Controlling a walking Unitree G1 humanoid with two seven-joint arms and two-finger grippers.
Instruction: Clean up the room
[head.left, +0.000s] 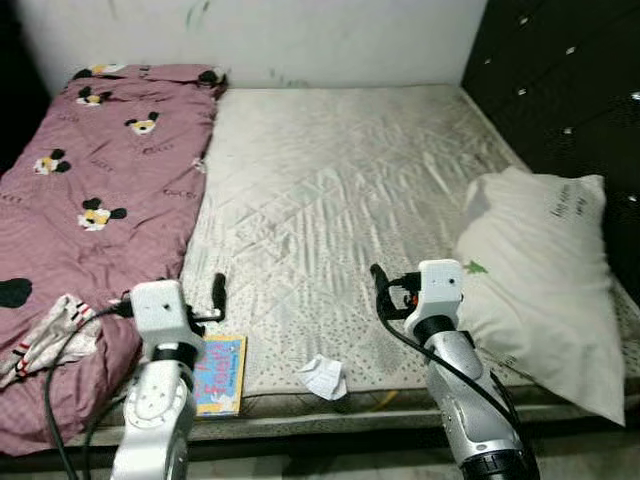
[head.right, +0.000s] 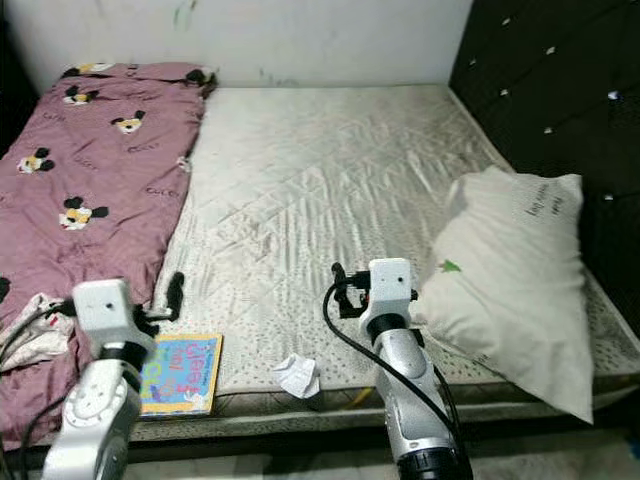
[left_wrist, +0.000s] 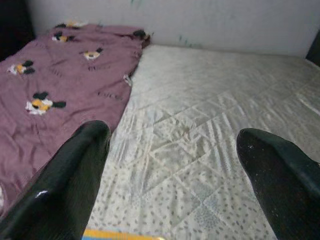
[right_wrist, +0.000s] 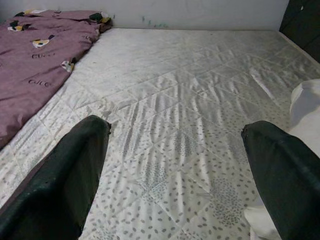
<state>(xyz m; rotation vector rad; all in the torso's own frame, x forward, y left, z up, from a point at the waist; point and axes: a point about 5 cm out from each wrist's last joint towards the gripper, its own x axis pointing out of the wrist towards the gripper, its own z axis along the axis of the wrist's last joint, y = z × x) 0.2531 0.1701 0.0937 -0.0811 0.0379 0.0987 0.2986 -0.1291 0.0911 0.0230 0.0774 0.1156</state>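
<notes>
A bare quilted mattress (head.left: 340, 170) lies before me. A mauve quilt (head.left: 100, 170) with cartoon mouse prints covers its left side. On the front edge lie a colourful children's book (head.left: 220, 373) and a crumpled white paper (head.left: 323, 377). A striped cloth (head.left: 50, 335) is bunched on the quilt's near corner. A white pillow (head.left: 545, 280) leans at the right edge. My left gripper (left_wrist: 172, 170) hovers open high above and behind the book, holding nothing. My right gripper (right_wrist: 175, 170) is open over the mattress, left of the pillow, holding nothing.
A dark padded panel (head.left: 560, 80) rises along the bed's right side, and a pale wall (head.left: 300, 35) closes the far end. Something yellow (head.left: 388, 398) pokes out under the mattress front edge. The wide middle of the mattress is bare.
</notes>
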